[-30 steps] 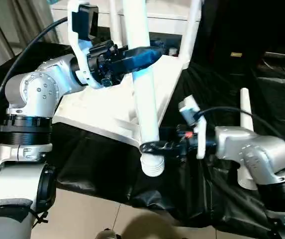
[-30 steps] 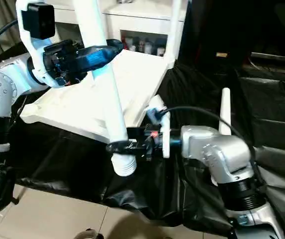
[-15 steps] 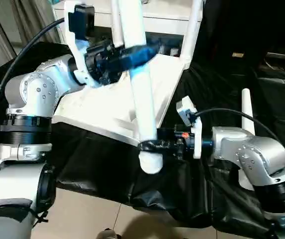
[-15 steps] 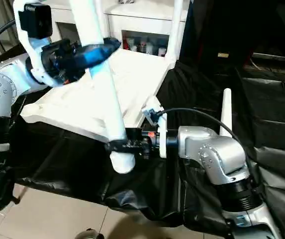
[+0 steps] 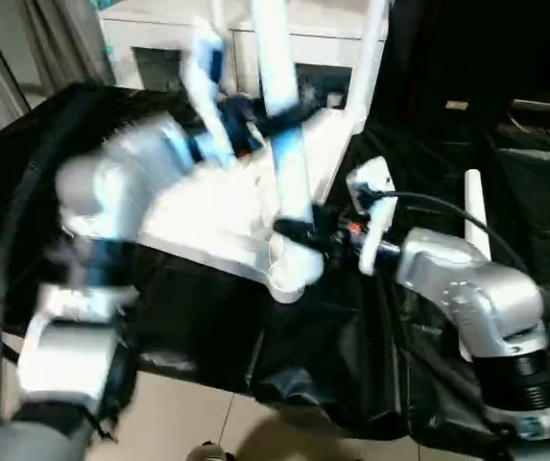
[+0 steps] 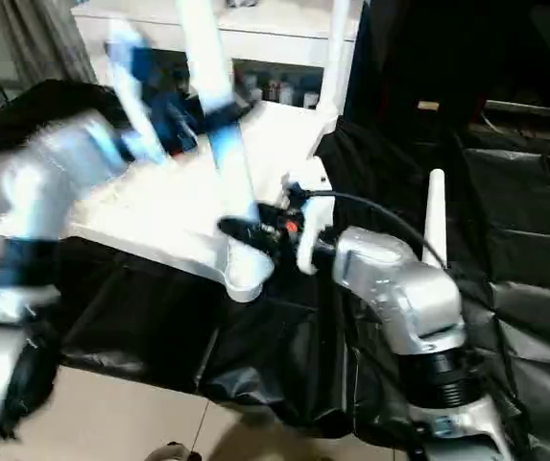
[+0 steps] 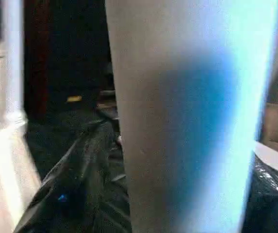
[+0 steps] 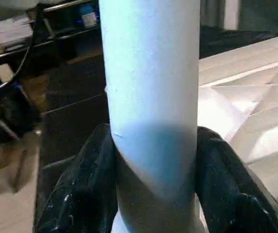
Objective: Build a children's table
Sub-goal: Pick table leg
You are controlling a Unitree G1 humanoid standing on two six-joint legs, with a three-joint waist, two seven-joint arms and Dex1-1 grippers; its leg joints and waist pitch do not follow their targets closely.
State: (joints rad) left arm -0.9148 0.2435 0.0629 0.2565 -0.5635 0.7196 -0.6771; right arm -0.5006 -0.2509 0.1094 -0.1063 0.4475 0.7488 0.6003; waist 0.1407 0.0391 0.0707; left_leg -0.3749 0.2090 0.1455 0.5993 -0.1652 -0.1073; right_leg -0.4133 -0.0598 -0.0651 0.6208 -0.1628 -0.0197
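The children's table top (image 5: pixel 198 216) lies upside down on black cloth, its ribbed underside (image 8: pixel 255 121) facing up. One white leg (image 5: pixel 284 163) stands steeply over the top's near corner. My right gripper (image 5: pixel 292 230) is shut on the leg's lower end, with a black finger (image 8: pixel 85 194) on each side of the tube. Higher up, my left gripper (image 5: pixel 279 120) is at the same leg, heavily blurred, and that leg (image 7: pixel 192 121) looms close in the left wrist view. A second leg (image 5: pixel 369 67) stands upright at the far corner. A third leg (image 5: pixel 474 216) lies behind my right arm.
A white cabinet (image 5: pixel 322 38) stands close behind the table top. Black cloth (image 5: pixel 207 327) hangs over the front edge down towards the tiled floor (image 5: pixel 179 413). Dark furniture fills the back right.
My right gripper has carried the leg's lower end back, to the top's near corner. My left arm is swinging fast and shows as a blur.
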